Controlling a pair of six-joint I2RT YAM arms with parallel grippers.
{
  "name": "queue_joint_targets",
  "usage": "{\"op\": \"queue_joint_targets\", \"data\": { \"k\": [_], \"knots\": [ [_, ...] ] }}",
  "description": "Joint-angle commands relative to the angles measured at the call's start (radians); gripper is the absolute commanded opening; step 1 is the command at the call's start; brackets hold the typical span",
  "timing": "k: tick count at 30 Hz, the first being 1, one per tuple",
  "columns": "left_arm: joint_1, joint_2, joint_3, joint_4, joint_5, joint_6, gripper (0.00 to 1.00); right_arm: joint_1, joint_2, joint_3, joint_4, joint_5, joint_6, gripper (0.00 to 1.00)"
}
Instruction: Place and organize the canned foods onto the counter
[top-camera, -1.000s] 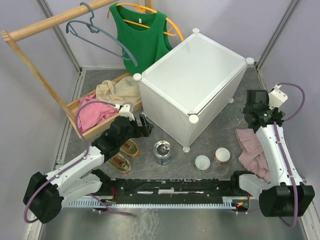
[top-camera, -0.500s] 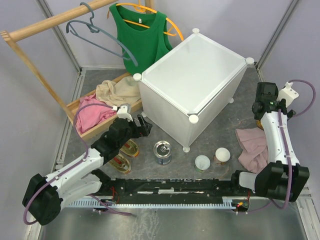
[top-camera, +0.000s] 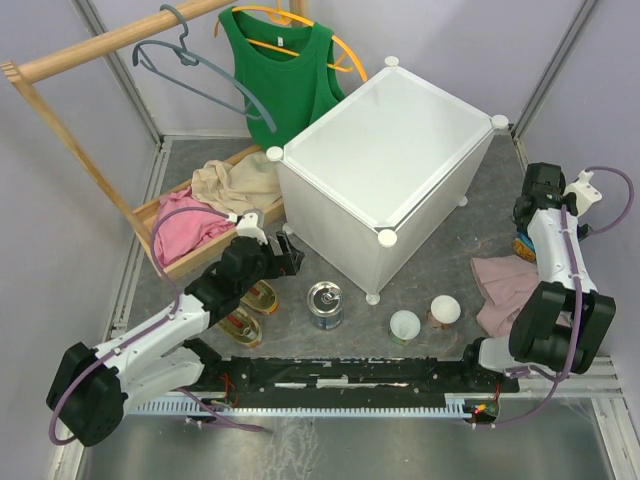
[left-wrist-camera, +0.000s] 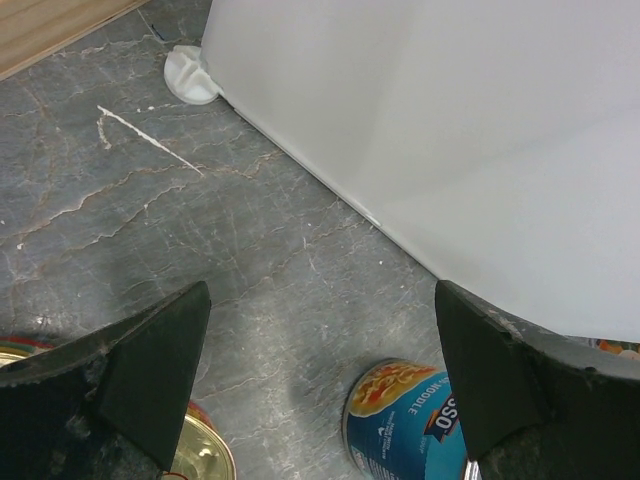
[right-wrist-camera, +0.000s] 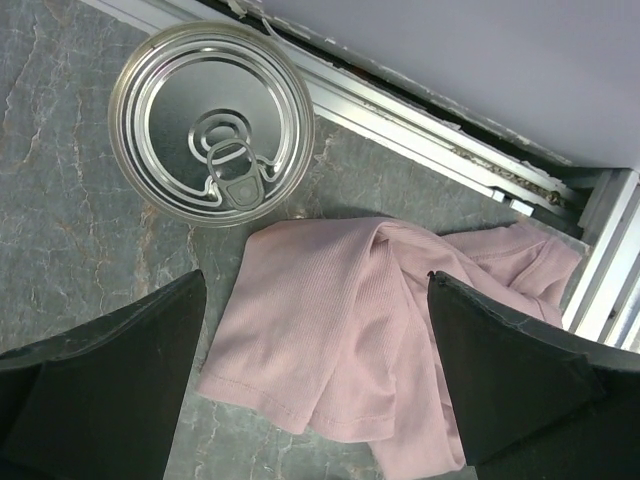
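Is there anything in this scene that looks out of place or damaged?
Yes. A pink garment lies crumpled on the table next to a steel can, outside the wooden tray that holds the other clothes. Nothing looks spilled or dented.

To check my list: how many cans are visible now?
6. Two oval gold tins lie near the left gripper; one tall can stands before the counter; two white-lidded cans right of it; another tall can by the right gripper.
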Motion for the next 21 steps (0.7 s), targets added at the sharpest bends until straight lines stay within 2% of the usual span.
{"op": "queue_joint_targets", "data": {
  "k": [1, 21],
  "knots": [
    [-0.002, 0.007, 0.042, 0.012, -0.030, 0.007, 0.99, -0.012, 0.028, 0.055, 0.036, -0.017, 0.044, 1.00],
    [-0.002, 0.025, 0.044, 0.020, -0.061, 0.045, 0.99, -0.033, 0.154, 0.184, 0.029, -0.016, 0.062, 1.00]
  ]
}}
